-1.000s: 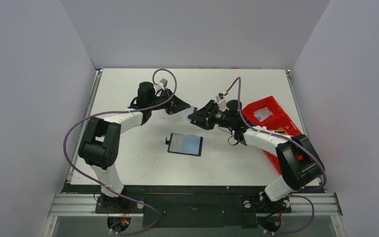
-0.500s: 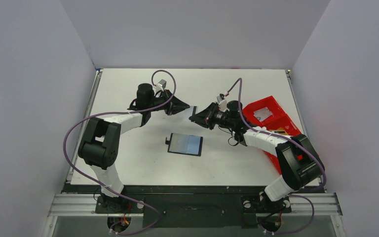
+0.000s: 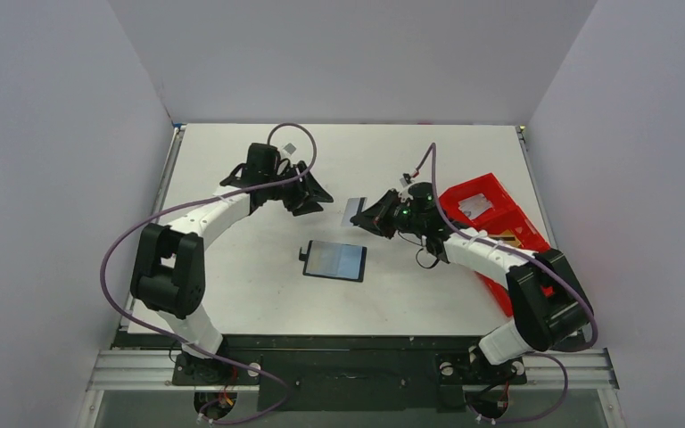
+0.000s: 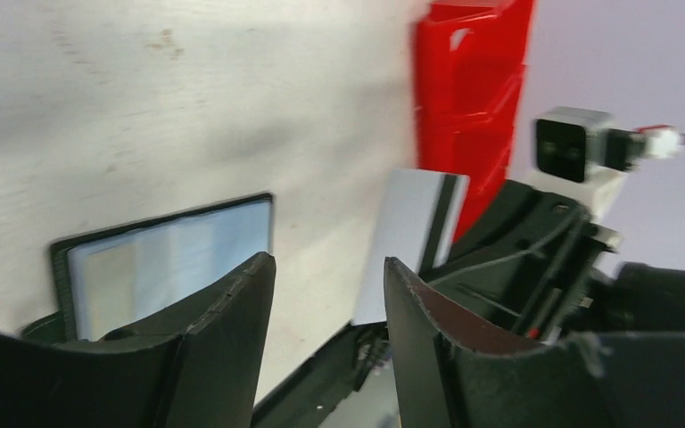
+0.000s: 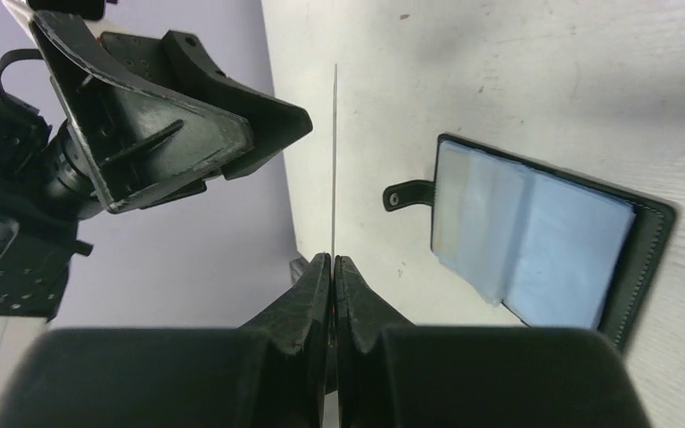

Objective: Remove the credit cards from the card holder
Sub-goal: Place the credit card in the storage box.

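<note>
The card holder [image 3: 335, 260] lies open on the white table, its blue-grey inner face up and its small tab to the left; it also shows in the wrist views [image 4: 169, 259] [image 5: 535, 241]. A grey credit card [image 3: 353, 210] hangs in the air above and behind the holder. My right gripper [image 3: 368, 215] is shut on the card's edge; in the right wrist view the card [image 5: 335, 160] stands edge-on out of the pinched fingertips [image 5: 333, 259]. My left gripper [image 3: 315, 197] is open a little to the card's left, and between its fingers [image 4: 328, 260] there is nothing. From there the card [image 4: 410, 241] shows just beyond.
A red compartment tray [image 3: 491, 203] stands at the table's right edge, behind the right arm, and shows in the left wrist view [image 4: 473, 80]. Grey walls enclose the table on three sides. Purple cables loop over both arms.
The left gripper has opened, let go of the card and drawn back to the left. The right gripper has shut on the card and now holds it alone.
</note>
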`<move>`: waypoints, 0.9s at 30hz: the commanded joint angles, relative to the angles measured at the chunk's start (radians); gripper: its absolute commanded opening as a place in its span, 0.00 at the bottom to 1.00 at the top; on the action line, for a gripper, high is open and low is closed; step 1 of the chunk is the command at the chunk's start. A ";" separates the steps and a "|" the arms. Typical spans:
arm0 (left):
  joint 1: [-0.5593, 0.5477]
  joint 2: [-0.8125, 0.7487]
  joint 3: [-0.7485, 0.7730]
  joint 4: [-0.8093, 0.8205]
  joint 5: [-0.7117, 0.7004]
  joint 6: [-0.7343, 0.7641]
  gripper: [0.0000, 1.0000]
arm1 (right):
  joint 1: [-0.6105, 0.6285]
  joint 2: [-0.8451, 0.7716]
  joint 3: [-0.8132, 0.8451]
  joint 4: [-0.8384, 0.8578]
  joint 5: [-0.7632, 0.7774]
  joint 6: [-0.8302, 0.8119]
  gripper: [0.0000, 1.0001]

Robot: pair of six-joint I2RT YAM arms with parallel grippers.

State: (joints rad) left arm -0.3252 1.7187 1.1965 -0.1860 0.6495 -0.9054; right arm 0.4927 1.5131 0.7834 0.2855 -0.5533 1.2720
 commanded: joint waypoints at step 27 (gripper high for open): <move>0.005 -0.113 -0.057 -0.284 -0.147 0.248 0.50 | -0.276 -0.102 0.360 -0.944 0.860 -0.227 0.00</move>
State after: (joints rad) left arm -0.3252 1.6302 1.1408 -0.4797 0.4721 -0.6743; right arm 0.2646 1.3888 1.0672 -0.5274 0.1440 1.0866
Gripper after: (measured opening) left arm 0.502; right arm 0.005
